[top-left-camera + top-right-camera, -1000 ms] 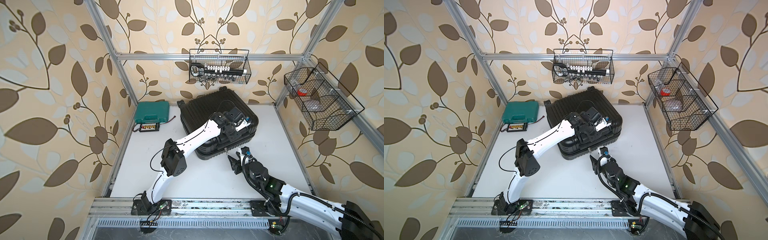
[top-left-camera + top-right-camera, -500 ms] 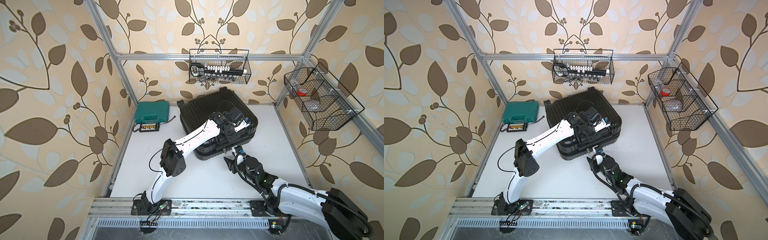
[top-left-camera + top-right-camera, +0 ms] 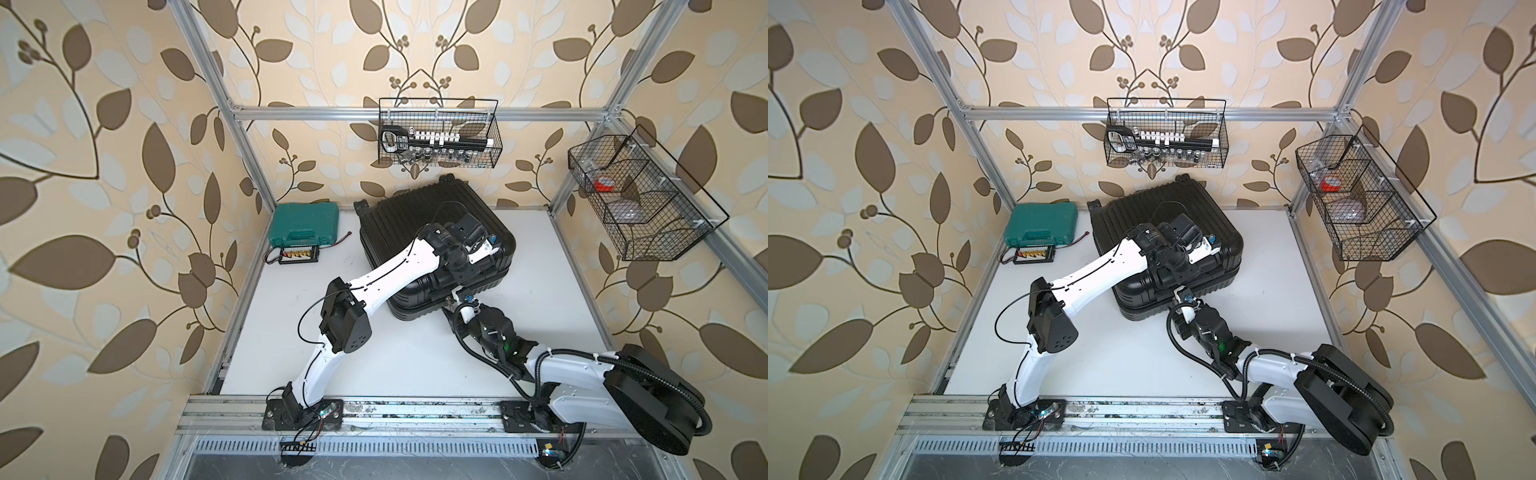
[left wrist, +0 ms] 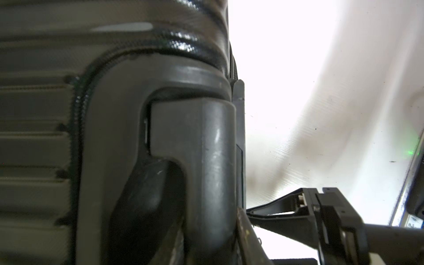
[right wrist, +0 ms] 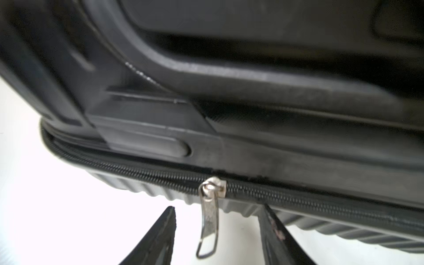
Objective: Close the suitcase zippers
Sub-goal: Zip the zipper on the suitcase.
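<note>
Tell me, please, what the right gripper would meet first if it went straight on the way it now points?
Most likely the silver zipper pull, which in the right wrist view hangs between the open fingers of the right gripper; just behind it lies the zipper track on the suitcase. Depth is unclear.

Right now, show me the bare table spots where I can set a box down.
Bare table lies between the suitcase and the table's right edge; more between the teal case and the left arm; more in front, between that arm and the right arm. Crowded: the suitcase's near edge, at the right gripper.
</note>
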Robot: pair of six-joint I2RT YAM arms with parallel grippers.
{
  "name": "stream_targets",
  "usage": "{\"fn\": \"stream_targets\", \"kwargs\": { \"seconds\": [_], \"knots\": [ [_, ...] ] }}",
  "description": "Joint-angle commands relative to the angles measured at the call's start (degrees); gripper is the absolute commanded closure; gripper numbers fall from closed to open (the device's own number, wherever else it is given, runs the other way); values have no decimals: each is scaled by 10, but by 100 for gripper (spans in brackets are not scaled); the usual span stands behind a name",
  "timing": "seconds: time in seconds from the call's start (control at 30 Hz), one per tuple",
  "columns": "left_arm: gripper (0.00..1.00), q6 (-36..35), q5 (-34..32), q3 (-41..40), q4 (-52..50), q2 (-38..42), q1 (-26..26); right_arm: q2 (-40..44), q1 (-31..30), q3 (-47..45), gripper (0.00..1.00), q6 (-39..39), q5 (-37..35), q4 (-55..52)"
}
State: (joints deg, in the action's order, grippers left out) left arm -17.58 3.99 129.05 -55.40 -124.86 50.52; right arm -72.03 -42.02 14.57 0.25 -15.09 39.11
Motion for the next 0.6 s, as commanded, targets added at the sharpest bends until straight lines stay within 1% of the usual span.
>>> {"fn": "stream_targets", "kwargs": {
  "seconds": [0.0,0.07,0.13,0.2,0.3,0.43,0.57],
  "knots": [
    [84,10,-17,9,-12,63,-6,-16,-4,22,46,-25,-38,27],
    [84,8,-17,9,-14,62,-6,-23,-4,25,50,-25,-48,32],
    [84,7,-17,9,-15,62,-6,-27,-6,29,58,-24,-55,29],
    [84,6,-18,9,-15,61,-6,-28,-9,28,70,-22,-60,28],
    [83,4,-22,8,-18,63,-6,-17,-12,20,84,-18,-43,24],
    [83,3,-27,8,-18,65,-6,18,-17,-4,92,-10,13,30],
    [83,2,-26,8,-18,65,-6,50,-19,-19,96,-2,66,14]
  ]
}}
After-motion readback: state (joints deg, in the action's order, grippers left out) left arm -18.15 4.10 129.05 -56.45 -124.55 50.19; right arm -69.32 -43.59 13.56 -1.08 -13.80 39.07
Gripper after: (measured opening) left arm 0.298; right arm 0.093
